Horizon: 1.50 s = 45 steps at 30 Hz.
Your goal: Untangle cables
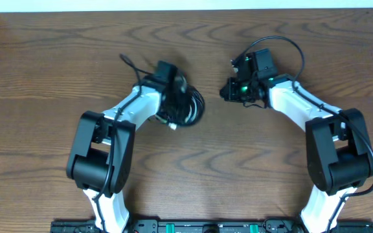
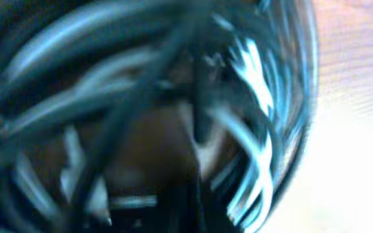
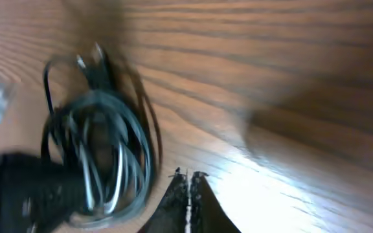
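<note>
Brown wood-grain tabletop [image 1: 37, 71], with both arms reaching toward its middle. Black cable [image 1: 194, 107] lies coiled in a tight bundle just left of centre. A pale end of the white cable [image 1: 172, 125] pokes from the coil at 7 o'clock, so the two appear wound together.

Left tool [image 1: 172, 87] sits directly over the bundle, its forearm stretched out from a base at 7 o'clock. Its wrist camera shows only blurred strands filling the frame, so though it stands nearly shut, I cannot tell whether it has a strand.

Right tool [image 3: 188, 191] has its fingertips pressed together with nothing between them, over bare wood. The bundle is at its 9 o'clock and apart from it, and the elbow folds back toward 5 o'clock.

Judged step: freeing one strand from the coil. Done well, one tool pins the coil while the other takes a single free end, ideally the white one, and draws it outward slowly rather than dragging a handful of loops.
</note>
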{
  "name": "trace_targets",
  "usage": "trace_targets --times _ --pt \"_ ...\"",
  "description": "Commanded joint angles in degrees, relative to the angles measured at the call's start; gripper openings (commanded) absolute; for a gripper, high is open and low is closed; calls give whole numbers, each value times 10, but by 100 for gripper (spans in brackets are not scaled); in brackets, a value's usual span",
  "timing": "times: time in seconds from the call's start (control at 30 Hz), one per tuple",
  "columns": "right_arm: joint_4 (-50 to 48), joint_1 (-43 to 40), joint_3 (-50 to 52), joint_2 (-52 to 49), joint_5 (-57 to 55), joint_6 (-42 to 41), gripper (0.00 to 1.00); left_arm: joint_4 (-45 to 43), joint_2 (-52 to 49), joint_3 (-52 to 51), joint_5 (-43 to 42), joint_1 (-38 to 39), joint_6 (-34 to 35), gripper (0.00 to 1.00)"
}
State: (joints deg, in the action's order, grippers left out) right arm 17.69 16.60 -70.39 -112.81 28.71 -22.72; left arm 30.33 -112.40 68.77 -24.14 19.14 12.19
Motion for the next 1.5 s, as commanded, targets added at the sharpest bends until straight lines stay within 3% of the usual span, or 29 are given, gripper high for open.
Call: trace_targets --times 0.0,0.07,0.13,0.27,0.37,0.57,0.67,0.83,1.17,1.47 --pt "18 -31 0 3 19 31 8 133 -16 55 73 32 -100 8" --pt "27 -41 0 3 29 31 7 206 -16 94 192 43 -98 8" --pt "25 -40 0 3 54 31 5 226 -10 129 291 48 -39 8" --pt "24 -26 0 3 66 62 5 179 26 148 230 48 -13 8" --pt "18 -18 0 3 85 89 5 173 63 148 231 48 33 8" --pt "-22 27 0 2 79 117 1 271 117 143 237 39 202 8" --pt "-80 65 0 0 32 117 1 266 114 104 217 37 278 8" --pt "-159 120 0 -8 -69 116 1 202 112 24 153 37 284 8" --pt "-176 170 0 -21 -125 90 2 67 110 -86 284 12 284 8" --pt "-145 165 0 -43 -125 70 1 -38 87 -102 290 -4 284 8"
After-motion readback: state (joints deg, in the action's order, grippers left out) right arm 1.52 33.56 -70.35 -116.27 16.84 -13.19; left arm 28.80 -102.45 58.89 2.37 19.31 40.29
